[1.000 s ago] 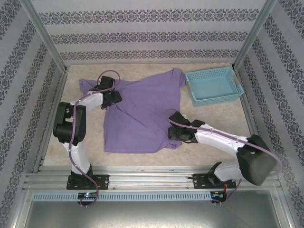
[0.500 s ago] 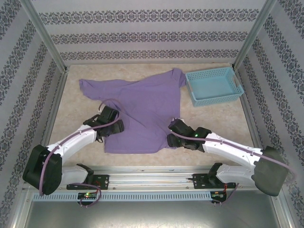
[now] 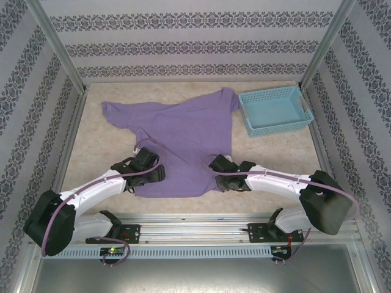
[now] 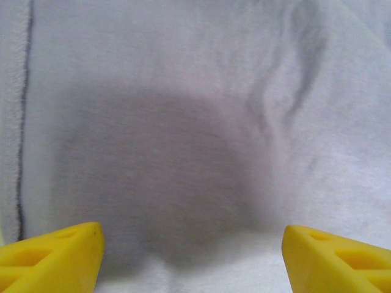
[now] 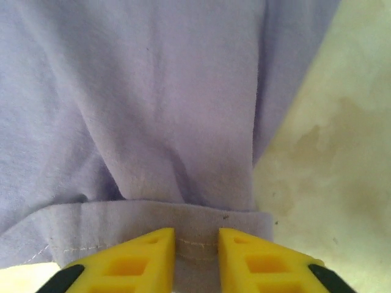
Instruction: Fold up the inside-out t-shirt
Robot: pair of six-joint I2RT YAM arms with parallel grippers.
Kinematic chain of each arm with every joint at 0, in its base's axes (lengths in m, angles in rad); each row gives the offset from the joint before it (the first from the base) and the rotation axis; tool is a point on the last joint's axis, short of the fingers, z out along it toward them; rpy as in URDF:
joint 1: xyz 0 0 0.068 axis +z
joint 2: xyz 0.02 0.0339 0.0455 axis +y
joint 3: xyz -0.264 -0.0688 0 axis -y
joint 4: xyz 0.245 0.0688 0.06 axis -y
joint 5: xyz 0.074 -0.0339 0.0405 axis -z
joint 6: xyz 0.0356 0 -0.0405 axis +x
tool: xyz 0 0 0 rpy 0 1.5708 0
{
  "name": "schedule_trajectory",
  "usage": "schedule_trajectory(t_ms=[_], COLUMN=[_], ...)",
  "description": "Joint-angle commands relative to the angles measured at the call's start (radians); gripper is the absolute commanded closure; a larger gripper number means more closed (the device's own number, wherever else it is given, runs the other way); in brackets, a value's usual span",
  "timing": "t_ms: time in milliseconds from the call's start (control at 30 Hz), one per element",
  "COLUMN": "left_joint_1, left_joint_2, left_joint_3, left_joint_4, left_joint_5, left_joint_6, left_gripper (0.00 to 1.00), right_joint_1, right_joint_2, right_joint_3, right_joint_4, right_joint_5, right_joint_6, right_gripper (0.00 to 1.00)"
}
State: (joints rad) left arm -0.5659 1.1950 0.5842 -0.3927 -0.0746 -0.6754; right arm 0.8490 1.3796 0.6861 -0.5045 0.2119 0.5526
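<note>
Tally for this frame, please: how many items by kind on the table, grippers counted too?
Lavender-purple cotton t-shirt: 1
Light blue plastic lattice basket: 1
Yellow-fingered grippers: 2 (left gripper, right gripper)
Total: 4

White-shelled left arm (image 3: 91, 185) and right arm (image 3: 278, 181), black at joints and bases, lilac cable trailing along each; left fingers (image 4: 52, 262) and right fingers (image 5: 125, 265) yellow with triangular cut-outs.
</note>
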Motion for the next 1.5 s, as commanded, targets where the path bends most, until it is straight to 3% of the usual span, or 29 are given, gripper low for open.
schedule_trajectory(t_ms=[0, 100, 233, 467, 667, 1000, 1267, 1467], left_joint_1=[-0.043, -0.081, -0.137, -0.161, -0.17, -0.174, -0.181, -0.225], left_joint_2=[-0.011, -0.014, -0.011, -0.002, 0.015, 0.032, 0.034, 0.026], left_joint_3=[-0.002, -0.004, 0.005, -0.007, -0.012, -0.023, -0.035, -0.023], left_joint_4=[0.046, 0.068, 0.082, 0.105, 0.126, 0.146, 0.172, 0.19], left_joint_5=[0.005, -0.003, -0.03, -0.043, -0.037, -0.017, 0.007, 0.004], left_joint_6=[-0.008, 0.001, 0.016, 0.013, 0.01, 0.022, 0.033, 0.071], left_gripper=[0.23, 0.22, 0.21, 0.2, 0.2, 0.19, 0.19, 0.18], right_joint_1=[0.01, 0.01, 0.01, 0.017, 0.027, 0.028, 0.028, 0.03], right_joint_2=[0.006, -0.011, -0.057, -0.127, -0.057, 0.037, 0.053, -0.046], right_joint_3=[0.022, 0.023, 0.029, -0.014, -0.007, 0.045, 0.071, 0.093], right_joint_4=[0.013, 0.006, -0.011, 0.026, 0.045, 0.07, 0.038, -0.027], right_joint_5=[0.037, 0.052, 0.038, -0.086, -0.08, -0.069, -0.042, -0.016], right_joint_6=[-0.002, 0.001, -0.008, -0.026, 0.001, -0.005, -0.006, 0.0], right_gripper=[0.85, 0.98, 0.99, 0.64, 0.6, 0.78, 1.0, 1.0])
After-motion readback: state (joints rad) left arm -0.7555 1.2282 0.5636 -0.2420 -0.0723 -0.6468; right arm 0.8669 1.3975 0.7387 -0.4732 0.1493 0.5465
